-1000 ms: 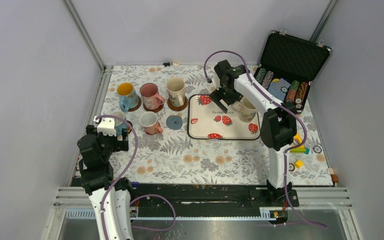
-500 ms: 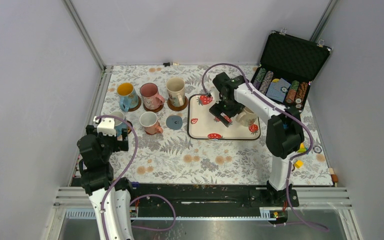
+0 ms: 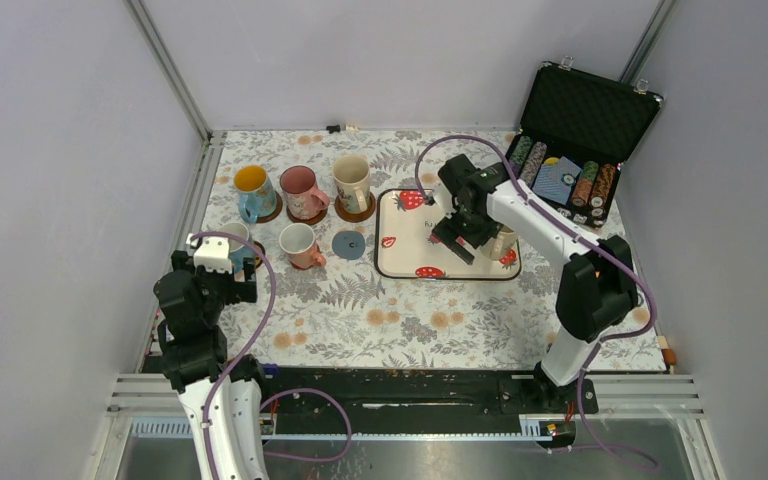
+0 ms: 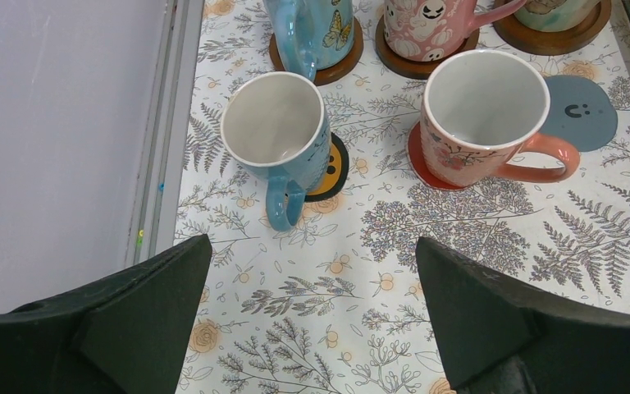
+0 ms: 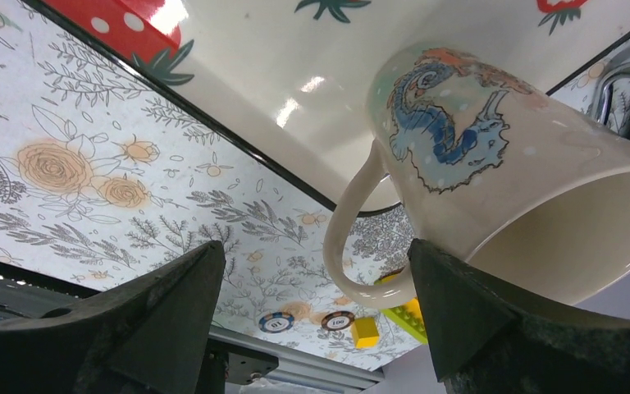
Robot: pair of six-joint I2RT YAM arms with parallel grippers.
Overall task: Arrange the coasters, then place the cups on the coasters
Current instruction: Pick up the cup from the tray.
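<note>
Over the tray (image 3: 396,263), right arm (image 3: 530,205) angled down, right fingers (image 5: 131,328) spread beside cream mug (image 5: 492,164); left fingers (image 4: 115,328) spread

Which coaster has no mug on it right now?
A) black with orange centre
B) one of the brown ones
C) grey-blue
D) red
C: the grey-blue coaster lies bare beside the pink-handled mug, and the rest each carry a mug.
</note>
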